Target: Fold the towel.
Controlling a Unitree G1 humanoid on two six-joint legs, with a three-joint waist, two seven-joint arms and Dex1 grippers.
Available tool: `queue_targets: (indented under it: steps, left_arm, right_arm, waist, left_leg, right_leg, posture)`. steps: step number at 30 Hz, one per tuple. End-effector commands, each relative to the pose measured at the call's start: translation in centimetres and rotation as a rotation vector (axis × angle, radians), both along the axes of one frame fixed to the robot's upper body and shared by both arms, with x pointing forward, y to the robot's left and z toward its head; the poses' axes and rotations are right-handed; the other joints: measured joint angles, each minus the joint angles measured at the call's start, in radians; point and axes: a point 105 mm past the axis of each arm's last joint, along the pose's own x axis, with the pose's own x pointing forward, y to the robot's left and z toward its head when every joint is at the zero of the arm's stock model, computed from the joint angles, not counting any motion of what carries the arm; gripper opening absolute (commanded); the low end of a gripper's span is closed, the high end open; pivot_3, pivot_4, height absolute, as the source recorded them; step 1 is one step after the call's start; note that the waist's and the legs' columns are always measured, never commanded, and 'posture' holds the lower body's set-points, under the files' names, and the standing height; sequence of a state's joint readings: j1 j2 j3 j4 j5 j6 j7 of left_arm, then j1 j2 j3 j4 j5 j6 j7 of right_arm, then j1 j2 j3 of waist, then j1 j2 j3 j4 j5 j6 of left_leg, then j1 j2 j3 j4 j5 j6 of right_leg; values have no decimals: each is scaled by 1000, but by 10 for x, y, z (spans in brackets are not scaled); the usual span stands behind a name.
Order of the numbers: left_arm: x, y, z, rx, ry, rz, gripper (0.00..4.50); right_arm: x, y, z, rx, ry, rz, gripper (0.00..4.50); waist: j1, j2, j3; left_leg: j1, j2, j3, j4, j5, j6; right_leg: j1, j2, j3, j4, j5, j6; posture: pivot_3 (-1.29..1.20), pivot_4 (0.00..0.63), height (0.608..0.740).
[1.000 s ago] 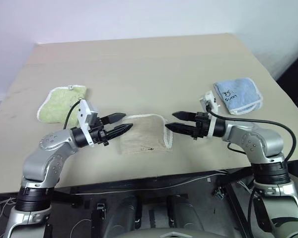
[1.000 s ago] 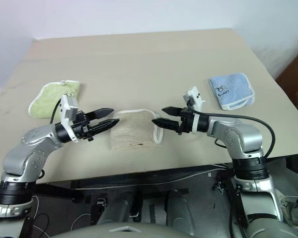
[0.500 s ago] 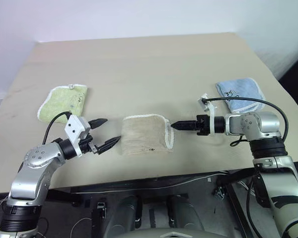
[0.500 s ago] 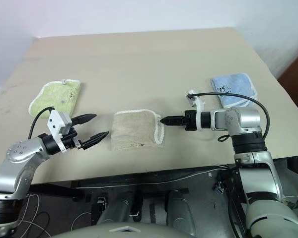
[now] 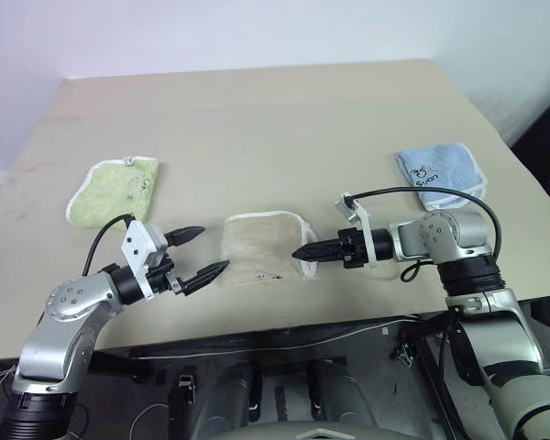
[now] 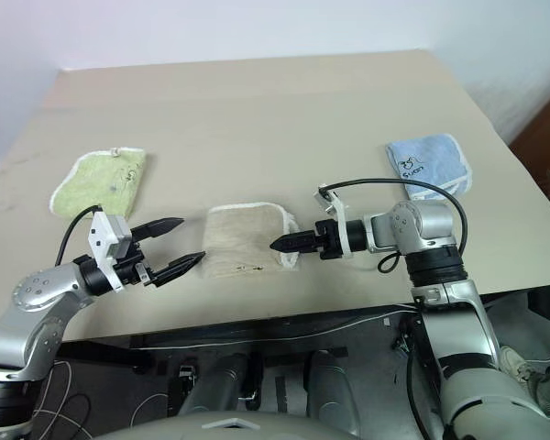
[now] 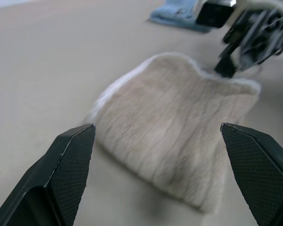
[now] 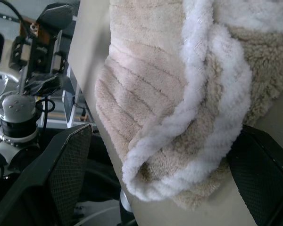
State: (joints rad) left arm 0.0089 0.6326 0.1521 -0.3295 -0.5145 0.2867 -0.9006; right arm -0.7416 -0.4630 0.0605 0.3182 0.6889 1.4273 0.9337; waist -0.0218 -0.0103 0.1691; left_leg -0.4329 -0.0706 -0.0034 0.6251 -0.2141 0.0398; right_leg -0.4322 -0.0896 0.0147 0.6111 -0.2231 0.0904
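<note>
Left eye view: towel (image 5: 261, 248) lies folded on table (image 5: 275, 128). Left gripper (image 5: 200, 251) beside its left edge, jaws apart, empty. Right gripper (image 5: 304, 253) at its white-trimmed right edge, jaws apart.

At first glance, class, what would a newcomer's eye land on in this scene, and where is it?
The folded beige towel near the table's front edge, flanked by two hands: the left hand open beside it, the right hand at its white-edged right side. Further back lie a green cloth on the left and a blue cloth on the right.
</note>
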Motion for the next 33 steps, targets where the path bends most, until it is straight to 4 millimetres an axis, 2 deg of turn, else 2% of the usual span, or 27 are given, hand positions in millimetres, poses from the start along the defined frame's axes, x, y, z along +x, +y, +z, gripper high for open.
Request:
queue_targets:
  steps: [1,5,8,11,14,22,28,31,33]
  left_arm:
    - [-6,-8,11,16,-39,-63,4455]
    - [-5,-10,9,31,-43,-74,4455]
    - [-4,-12,9,19,-38,-75,4455]
    - [-5,-12,9,18,-37,-75,4500]
    - [-5,-9,8,23,-36,-71,4500]
    - [-1,-3,6,41,-45,-53,4500]
    - [0,-1,3,47,-45,-52,4500]
    - [3,1,2,49,-45,-49,4500]
    - [4,3,2,50,-44,-49,4500]
  right_arm:
    - [7,-1,-1,17,25,-51,4500]
    - [11,-1,1,24,33,-71,4500]
    - [9,12,-1,26,44,-49,4500]
    - [4,21,-5,7,41,-19,3922]
    - [5,19,-9,-21,51,-34,2885]
    - [4,18,2,-7,50,-21,107]
    - [-5,22,15,44,48,13,17]
    - [-11,22,35,119,-7,36,17]
    - [-9,15,57,200,-86,1,17]
  waist:
    - [-2,0,0]
    - [-2,0,0]
    - [-5,0,0]
    - [-18,0,0]
    - [-25,1,0]
    - [-23,0,0]
    - [-21,1,0]
    - [-20,1,0]
    - [-19,1,0]
  left_leg:
    - [0,0,0,0,0,0]
    - [1,0,0,0,0,0]
    - [1,0,0,1,0,0]
    - [2,0,0,1,0,0]
    - [2,0,0,0,0,0]
    - [1,0,0,-1,0,0]
    - [1,0,0,-2,0,0]
    - [0,0,0,-3,0,0]
    - [-3,0,0,-3,0,0]
  right_leg:
    - [0,0,0,1,0,0]
    - [0,0,0,2,0,0]
    - [1,0,0,2,0,0]
    - [1,0,0,2,0,0]
    - [0,1,1,2,0,0]
    - [0,0,0,1,0,0]
    - [-1,0,0,1,0,0]
    - [-3,0,0,1,0,0]
    - [-5,0,0,1,0,1]
  posture:
    - [0,150,740]
    - [0,150,740]
    - [0,150,740]
    - [0,150,740]
    - [0,150,740]
    - [0,150,740]
    - [0,150,740]
    - [0,150,740]
    - [0,150,740]
